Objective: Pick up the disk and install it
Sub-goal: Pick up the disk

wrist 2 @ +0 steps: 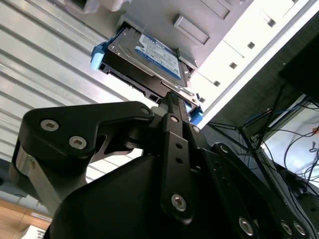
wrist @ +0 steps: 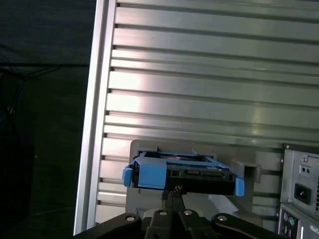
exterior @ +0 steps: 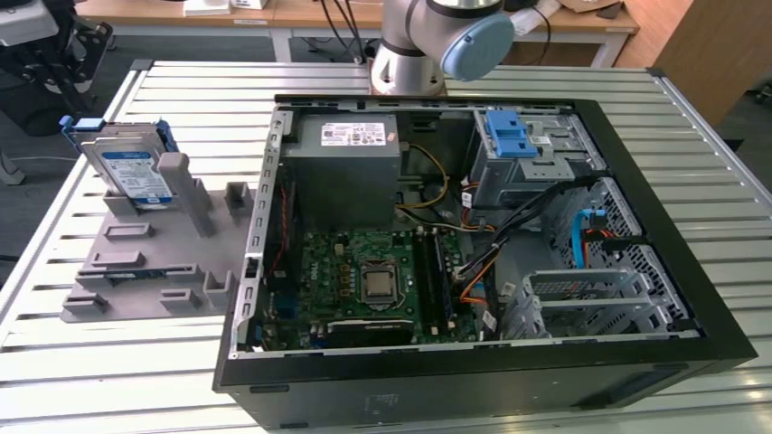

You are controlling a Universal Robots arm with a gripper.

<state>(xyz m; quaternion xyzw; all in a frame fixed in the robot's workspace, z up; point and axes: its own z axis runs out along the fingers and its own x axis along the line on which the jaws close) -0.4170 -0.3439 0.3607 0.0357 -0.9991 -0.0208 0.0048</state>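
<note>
Blue-framed disk [exterior: 127, 167] stands upright in the grey holder [exterior: 133, 262] on the table [exterior: 121, 362] — fingers [wrist: 176, 203] pressed together, tips near its edge.

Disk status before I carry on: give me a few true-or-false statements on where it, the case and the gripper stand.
1. The disk sits inside the computer case. False: it stands upright in the grey holder on the exterior view's left, outside the case.
2. The computer case lies open with its motherboard exposed. True.
3. The gripper is spread wide. False: its fingertips are together in both wrist views.
4. A blue frame runs around the disk's edges. True.
</note>
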